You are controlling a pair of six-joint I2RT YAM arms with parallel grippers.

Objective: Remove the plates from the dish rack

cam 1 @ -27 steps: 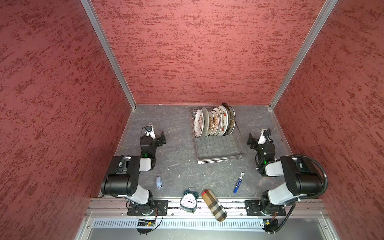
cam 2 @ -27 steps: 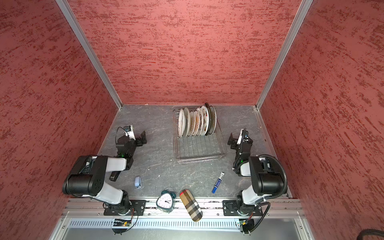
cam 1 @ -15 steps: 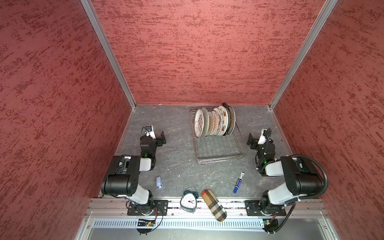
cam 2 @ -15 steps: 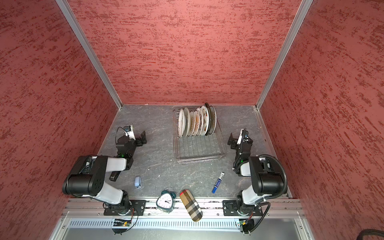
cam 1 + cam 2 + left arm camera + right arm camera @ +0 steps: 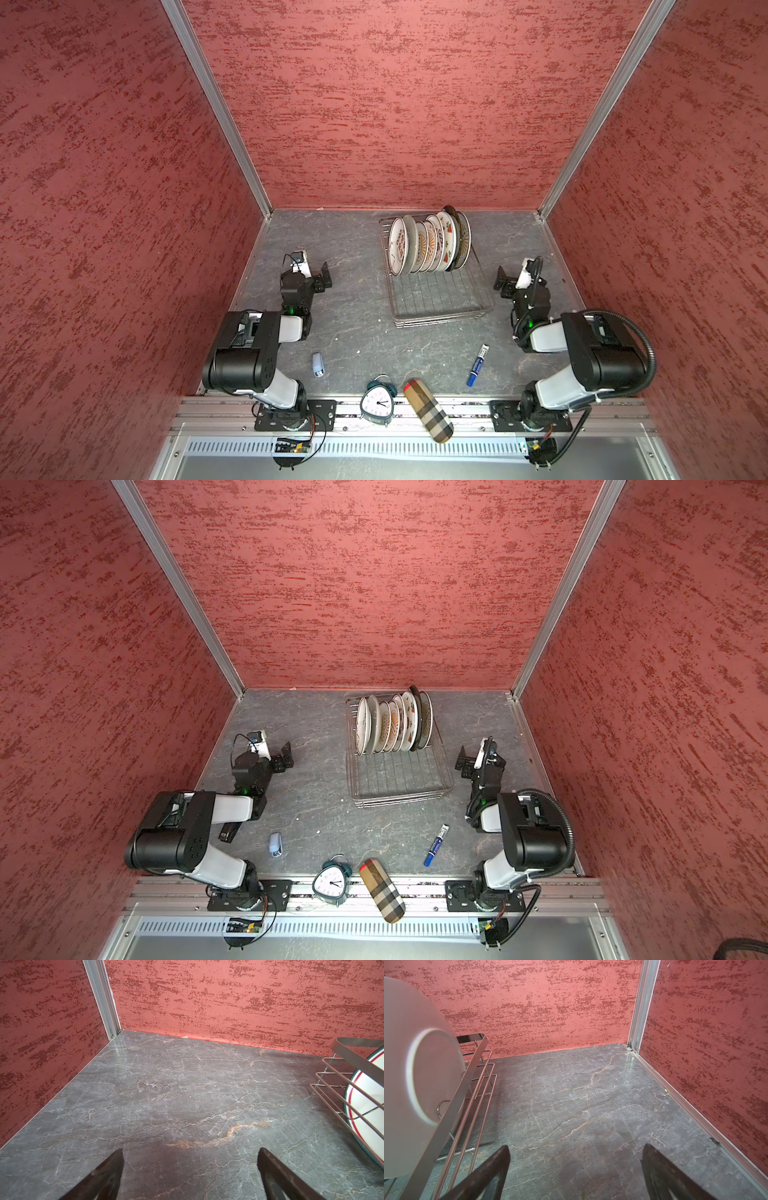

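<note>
1. While both arms sit low on the grey marbled tabletop (image 5: pixel 353 249), the round ceramic plates (image 5: pixel 428 243) stand on edge in a tight row. They fill the far end of the rectangular silver wire dish rack (image 5: pixel 440 303), close to the red back wall (image 5: pixel 395 104) in both top views.
2. The rack's flat grid section reaches back toward the arms.
3. The black left gripper (image 5: pixel 190 1153) has its fingers (image 5: pixel 108 1174) spread wide, with only tabletop between them, gripping nothing.
4. Seen from that wrist, a white plate with a green and red rim (image 5: pixel 367 1105) leans behind the rack's side wires. It is off to one side of the fingers and well apart from them.
5. The black right gripper (image 5: pixel 576 1150) is likewise spread wide and empty over the tabletop.
6. Seen from its wrist, the plain grey-white end plate (image 5: pixel 415 1064) shows its back behind the rack's flat rail. It is beside one finger (image 5: pixel 488 1174) but not touching it.
7. In a top view the rack stands between the two grippers, near each and touching neither.
</note>
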